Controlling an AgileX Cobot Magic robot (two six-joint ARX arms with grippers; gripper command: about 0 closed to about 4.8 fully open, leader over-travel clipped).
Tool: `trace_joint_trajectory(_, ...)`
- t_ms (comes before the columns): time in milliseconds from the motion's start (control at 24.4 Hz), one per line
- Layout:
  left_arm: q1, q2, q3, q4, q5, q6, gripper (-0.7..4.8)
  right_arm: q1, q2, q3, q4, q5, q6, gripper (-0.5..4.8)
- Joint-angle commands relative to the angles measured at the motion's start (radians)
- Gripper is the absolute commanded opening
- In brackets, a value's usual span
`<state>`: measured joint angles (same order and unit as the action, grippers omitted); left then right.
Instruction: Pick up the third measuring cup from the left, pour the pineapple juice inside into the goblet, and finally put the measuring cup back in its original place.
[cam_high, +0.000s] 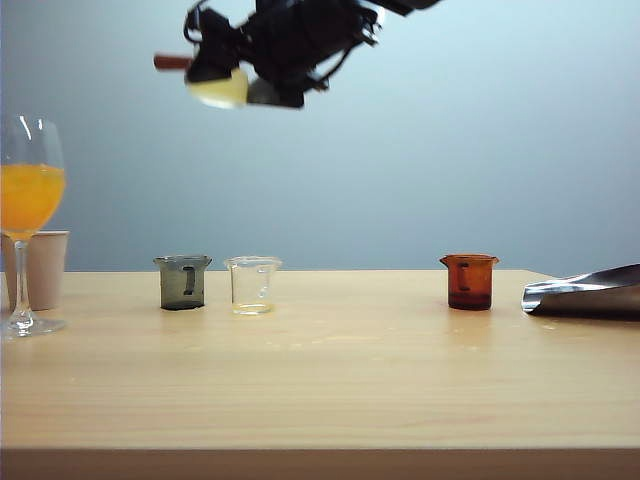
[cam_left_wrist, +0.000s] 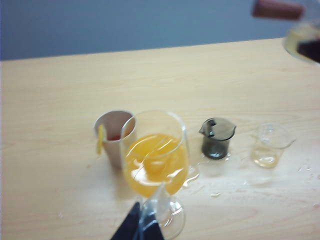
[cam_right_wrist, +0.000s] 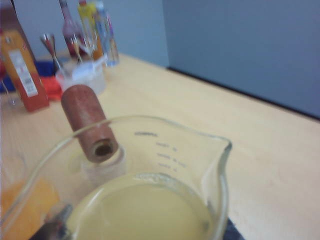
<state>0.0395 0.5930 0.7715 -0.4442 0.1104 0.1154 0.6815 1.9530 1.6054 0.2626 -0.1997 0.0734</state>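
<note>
High above the table, my right gripper (cam_high: 240, 75) is shut on the third measuring cup (cam_high: 220, 90), whose reddish-brown handle (cam_high: 172, 62) points left. The cup (cam_right_wrist: 150, 165) fills the right wrist view and is level, holding pale yellow pineapple juice (cam_right_wrist: 140, 210). My right gripper (cam_right_wrist: 145, 231) clasps it from both sides. The goblet (cam_high: 28, 200) stands at the far left of the table with orange liquid in its bowl. The left wrist view looks down on the goblet (cam_left_wrist: 155, 160), with my left gripper (cam_left_wrist: 142, 225), a dark shut wedge, in front of its foot. The held cup (cam_left_wrist: 305, 40) shows there too.
A beige paper cup (cam_high: 45, 268) stands behind the goblet. A grey cup (cam_high: 183, 282), a clear cup (cam_high: 252, 285) and an amber cup (cam_high: 469, 281) line the table's back. A metal scoop (cam_high: 585, 293) lies at the right edge. Bottles (cam_right_wrist: 92, 30) and a carton (cam_right_wrist: 22, 65) stand further off.
</note>
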Motion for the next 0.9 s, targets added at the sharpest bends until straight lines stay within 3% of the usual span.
trace_joint_trajectory(41, 0.036, 0.043, 0.001, 0.050, 0.018, -0.026, -0.05, 0.018, 0.018, 0.063, 0.000, 0.000, 0.002, 1.11)
trace_joint_trajectory(410, 0.049, 0.163, -0.001, 0.063, 0.055, -0.048, -0.05, 0.057, 0.160, 0.331, -0.137, -0.002, -0.025, 1.02)
trace_joint_trajectory(901, 0.051, 0.163, -0.001, 0.064, 0.048, -0.041, -0.03, 0.063, 0.321, 0.571, -0.169, -0.005, -0.051, 1.03)
